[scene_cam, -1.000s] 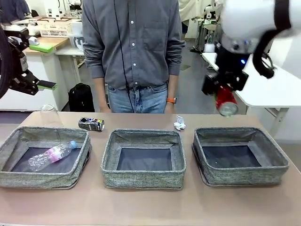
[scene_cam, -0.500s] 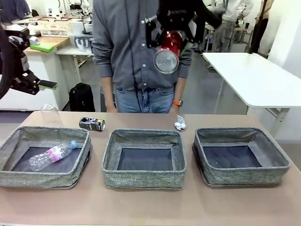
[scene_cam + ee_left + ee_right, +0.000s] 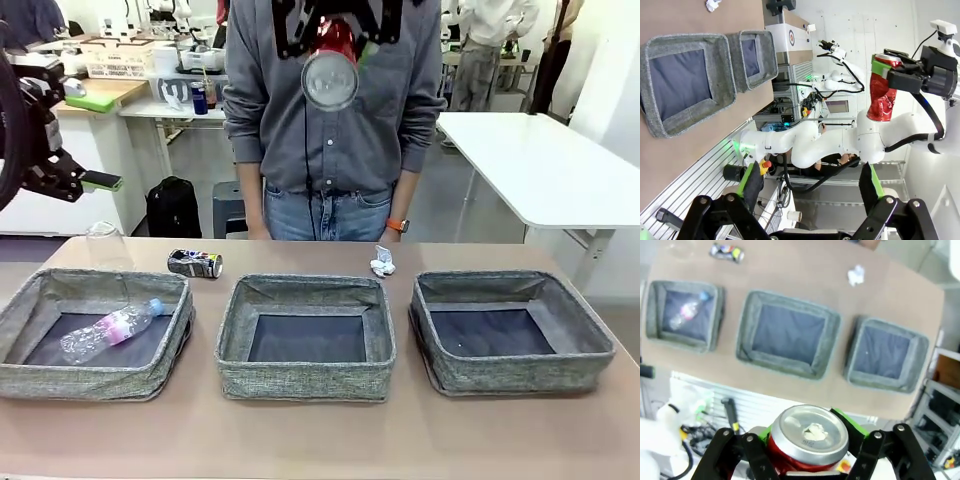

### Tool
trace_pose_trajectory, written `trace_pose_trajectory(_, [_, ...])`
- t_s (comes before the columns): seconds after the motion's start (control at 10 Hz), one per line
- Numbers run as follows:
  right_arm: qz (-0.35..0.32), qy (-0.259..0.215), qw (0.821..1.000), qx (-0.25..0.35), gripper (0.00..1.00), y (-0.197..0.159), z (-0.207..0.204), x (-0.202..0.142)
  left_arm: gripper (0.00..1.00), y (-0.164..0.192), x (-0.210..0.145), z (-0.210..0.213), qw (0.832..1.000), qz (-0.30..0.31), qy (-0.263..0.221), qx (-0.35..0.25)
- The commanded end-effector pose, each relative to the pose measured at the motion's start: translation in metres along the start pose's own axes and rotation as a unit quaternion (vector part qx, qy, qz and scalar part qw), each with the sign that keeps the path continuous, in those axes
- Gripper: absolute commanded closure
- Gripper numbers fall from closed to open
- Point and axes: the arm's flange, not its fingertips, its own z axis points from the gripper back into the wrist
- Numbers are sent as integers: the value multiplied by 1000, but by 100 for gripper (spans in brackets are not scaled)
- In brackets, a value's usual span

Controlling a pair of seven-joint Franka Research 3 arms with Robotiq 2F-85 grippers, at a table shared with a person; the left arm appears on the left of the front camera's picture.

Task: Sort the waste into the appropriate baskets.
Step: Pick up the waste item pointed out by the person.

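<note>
Heads up: your right gripper is clamped on the crushed red can well above the table, with the middle grey woven-fabric basket straight down the fingers' line, and your left gripper is wide open and empty.

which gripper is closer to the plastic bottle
Probably left. The left gripper hangs open at the left side, near the plastic bottle in its basket; the right gripper holds the crushed red can high above the middle.
</note>
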Motion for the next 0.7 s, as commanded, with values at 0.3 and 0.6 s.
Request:
trace_pose_trajectory(0.3, [3,-4,1000,1,63,-6,9,-2,0,-5,-1,1,1000,5,1,0])
trace_pose_trajectory(0.6, [3,-4,1000,1,63,-6,9,-2,0,-5,-1,1,1000,5,1,0])
